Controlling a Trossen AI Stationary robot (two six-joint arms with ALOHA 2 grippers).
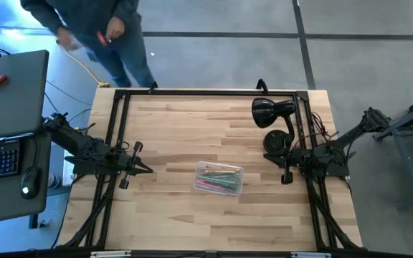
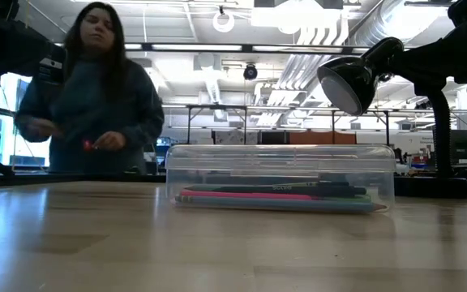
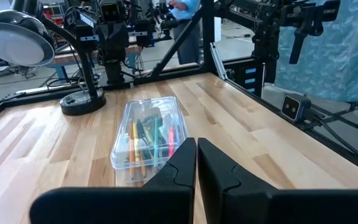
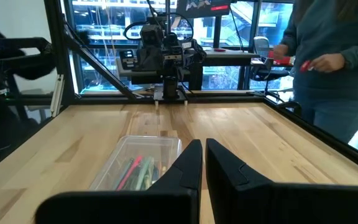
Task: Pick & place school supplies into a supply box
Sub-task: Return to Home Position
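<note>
Supply box (image 1: pixel 219 178): lying flat on the bench (image 1: pixel 192 122), lid on, near the desk lamp (image 1: pixel 272 112) but apart from its base, offset toward the left arm's side.
School supplies (image 2: pixel 258 195): pens and pencils inside the box, lying lengthwise on its floor; pink, green, yellow and dark ones show.
Left gripper (image 3: pixel 196 146): clenched on nothing, raised off the bench, on the far side of the box from the lamp, pointing at the box.
Right gripper (image 4: pixel 203 149): clenched on nothing, raised, just beside the lamp's base.
Person (image 1: pixel 95 32): standing beyond the bench edge, toward the left arm's side, holding something small and red.
</note>
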